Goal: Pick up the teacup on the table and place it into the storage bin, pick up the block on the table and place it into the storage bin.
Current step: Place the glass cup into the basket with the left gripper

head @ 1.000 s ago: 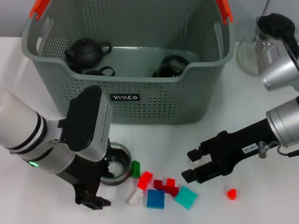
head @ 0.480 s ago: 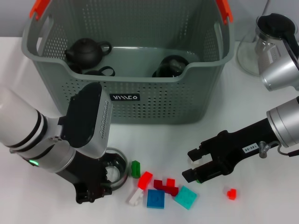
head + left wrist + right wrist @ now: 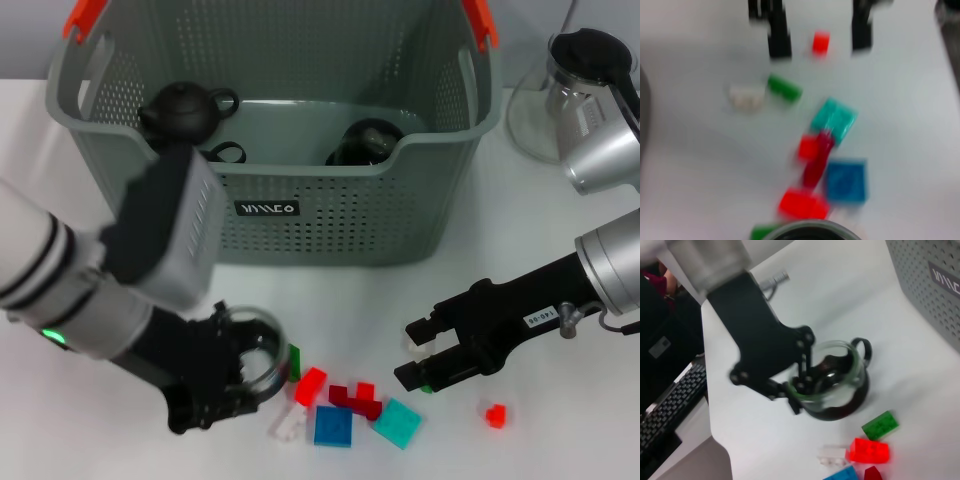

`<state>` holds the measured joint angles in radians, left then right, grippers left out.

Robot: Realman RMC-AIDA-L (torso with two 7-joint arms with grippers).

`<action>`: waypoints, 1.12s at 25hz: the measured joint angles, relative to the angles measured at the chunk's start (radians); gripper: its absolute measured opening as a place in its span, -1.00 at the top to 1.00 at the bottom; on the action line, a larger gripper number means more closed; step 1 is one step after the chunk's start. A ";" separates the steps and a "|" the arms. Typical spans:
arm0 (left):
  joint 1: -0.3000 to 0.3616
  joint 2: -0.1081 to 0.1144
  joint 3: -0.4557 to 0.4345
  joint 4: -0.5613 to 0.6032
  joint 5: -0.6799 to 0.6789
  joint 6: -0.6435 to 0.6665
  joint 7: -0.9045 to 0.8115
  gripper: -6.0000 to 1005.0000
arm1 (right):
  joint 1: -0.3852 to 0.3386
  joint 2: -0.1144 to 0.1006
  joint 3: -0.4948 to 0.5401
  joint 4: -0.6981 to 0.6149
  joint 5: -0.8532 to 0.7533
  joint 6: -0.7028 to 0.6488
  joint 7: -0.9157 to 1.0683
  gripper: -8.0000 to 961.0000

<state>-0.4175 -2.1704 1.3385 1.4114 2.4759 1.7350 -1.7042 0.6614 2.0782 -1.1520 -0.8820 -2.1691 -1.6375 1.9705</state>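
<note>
The teacup point(image 3: 255, 362), clear glass with a dark base and a handle, is at the front left of the table. My left gripper point(image 3: 232, 378) is shut on its rim; the right wrist view shows the black fingers point(image 3: 799, 385) pinching the near wall of the teacup point(image 3: 837, 385). Loose blocks lie beside it: green point(image 3: 291, 361), red point(image 3: 311, 385), white point(image 3: 288, 423), blue point(image 3: 333, 426), dark red point(image 3: 355, 400), teal point(image 3: 398, 422). My right gripper point(image 3: 412, 358) is open, low over a white block point(image 3: 416, 347) and a green one. The storage bin point(image 3: 300, 215) stands behind.
Inside the bin are a black teapot point(image 3: 185, 110) and dark cups point(image 3: 366, 140). A glass kettle point(image 3: 575, 90) stands at the back right. A small red block point(image 3: 492, 415) lies alone at the front right. A keyboard point(image 3: 667, 405) lies off the table's edge.
My left arm has swung and its wrist has risen; its fingers have closed on the teacup's rim, and the cup has shifted slightly. The right arm has barely moved.
</note>
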 joint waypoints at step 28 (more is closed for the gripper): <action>-0.451 0.070 -0.346 -0.432 -0.193 -0.578 -0.205 0.88 | 0.011 -0.001 -0.011 0.000 -0.002 -0.001 -0.004 -0.53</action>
<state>-0.8685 -2.1005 0.9920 0.9799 2.2833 1.1568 -1.9090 0.6719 2.0775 -1.1628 -0.8820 -2.1707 -1.6381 1.9665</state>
